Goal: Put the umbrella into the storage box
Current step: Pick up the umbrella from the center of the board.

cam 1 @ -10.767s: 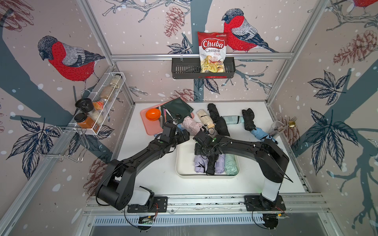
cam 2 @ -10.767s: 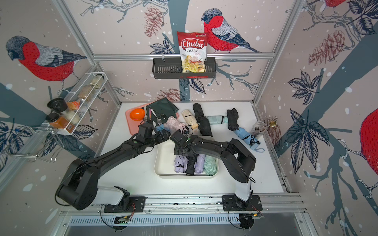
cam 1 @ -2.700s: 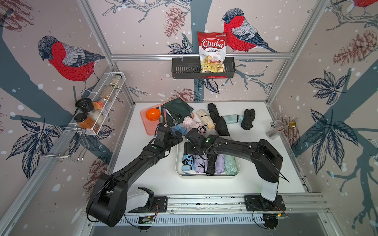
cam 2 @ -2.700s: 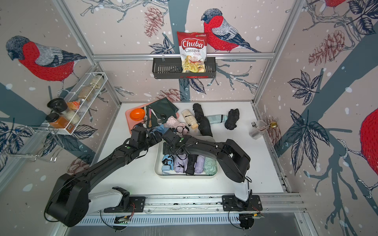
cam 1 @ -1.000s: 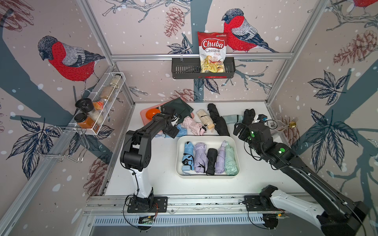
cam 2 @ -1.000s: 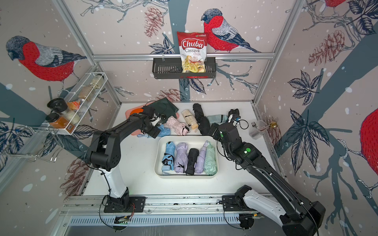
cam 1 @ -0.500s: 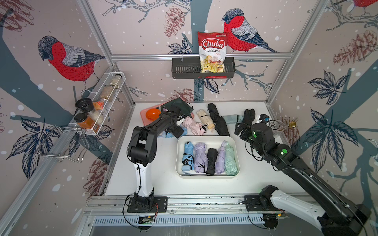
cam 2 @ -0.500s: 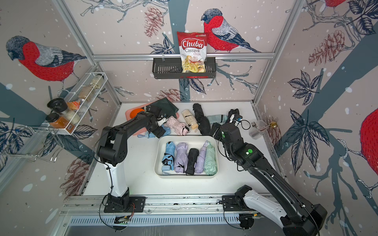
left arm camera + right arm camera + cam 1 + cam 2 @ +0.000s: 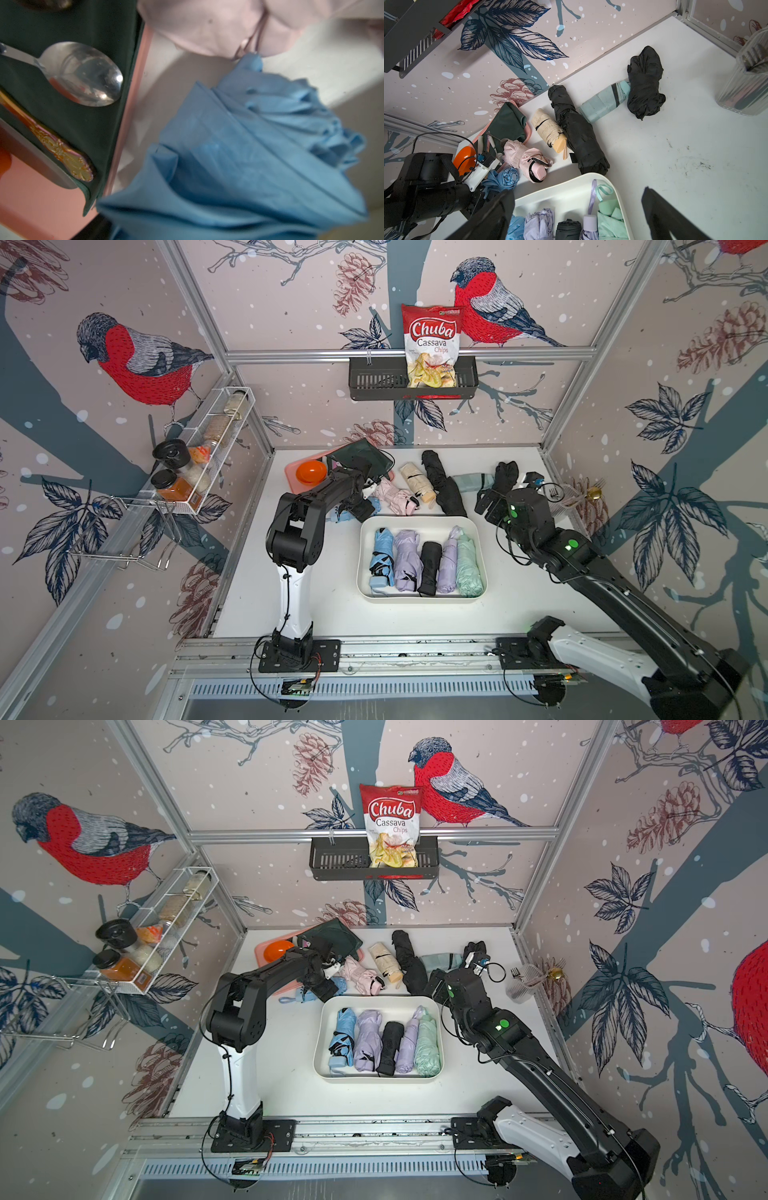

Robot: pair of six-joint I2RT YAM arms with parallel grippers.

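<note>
Both arms have come off the storage box (image 9: 364, 556) since a few seconds ago; it now holds five folded umbrellas side by side, with the light blue umbrella (image 9: 382, 547) the newest arrival. Your right tool (image 9: 577, 191) has backed away to the box's right side; its jaws stand spread wide and it holds nothing. Your left tool (image 9: 360, 506) has swung out to the blue umbrella (image 9: 239, 155); that one lies on the table (image 9: 332, 605), outside the box, just beside the pink tray (image 9: 291, 486) and touching the pink umbrella (image 9: 395, 499). Blue cloth fills the left wrist view, and that tool still stands wide open, starting to close, with no hold yet. One deposit looks finished and the next pick begun; further folded umbrellas (image 9: 442, 489) wait behind the box.
</note>
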